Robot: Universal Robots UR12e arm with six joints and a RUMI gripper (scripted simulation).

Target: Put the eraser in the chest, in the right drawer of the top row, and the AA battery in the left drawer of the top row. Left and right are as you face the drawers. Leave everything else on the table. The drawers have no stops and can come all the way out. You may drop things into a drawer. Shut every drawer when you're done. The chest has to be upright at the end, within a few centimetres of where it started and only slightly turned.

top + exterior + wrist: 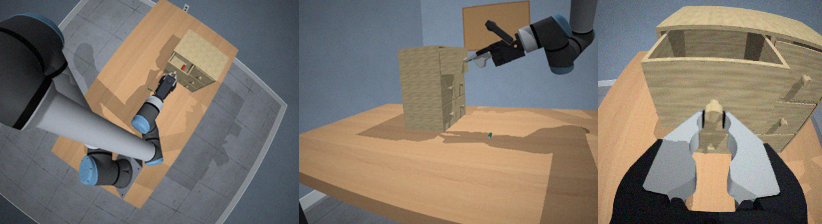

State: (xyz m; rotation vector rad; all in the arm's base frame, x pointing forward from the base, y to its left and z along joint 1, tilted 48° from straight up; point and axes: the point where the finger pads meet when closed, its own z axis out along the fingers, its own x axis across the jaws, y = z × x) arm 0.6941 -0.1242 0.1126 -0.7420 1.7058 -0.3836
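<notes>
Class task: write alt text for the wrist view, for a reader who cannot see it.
Two pale grey gripper fingers are closed on the small wooden knob of an open top drawer of a light wooden chest. The drawer's visible inside looks empty; closed drawers with knobs sit to its right.

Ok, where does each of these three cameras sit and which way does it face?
Top: overhead, looking down on the table, the chest and the whole arm.
Exterior: table height beside the chest, seeing forearm and gripper.
Wrist: behind the fingers, facing the open drawer, shut on its knob.
Top and exterior share the battery.
</notes>
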